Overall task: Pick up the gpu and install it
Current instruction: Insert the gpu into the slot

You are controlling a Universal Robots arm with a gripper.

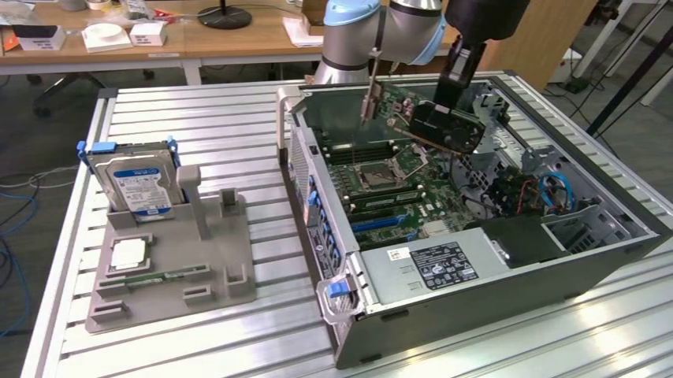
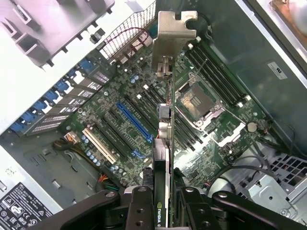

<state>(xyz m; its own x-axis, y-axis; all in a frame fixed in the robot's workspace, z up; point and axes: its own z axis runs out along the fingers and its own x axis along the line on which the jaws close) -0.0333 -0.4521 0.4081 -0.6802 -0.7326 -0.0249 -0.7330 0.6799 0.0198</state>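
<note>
Claw fingers pinch the gpu edge-on, silvery bracket leading. The card hangs clear above the motherboard, toward the far edge of the open case. It's upright, I judge, so its connector edge faces the slots.

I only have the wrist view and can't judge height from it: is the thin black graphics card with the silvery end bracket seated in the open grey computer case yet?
Observer: No. The gripper holds the thin black gpu up over the open grey computer case, apparently clear of the green motherboard.
Operator: What stands outside the case?
Observer: On the exterior view's left, a grey plastic holder sits on the slatted metal table.
Operator: Anything in it?
Observer: A silver hard drive with a blue label, standing upright in it.
</note>
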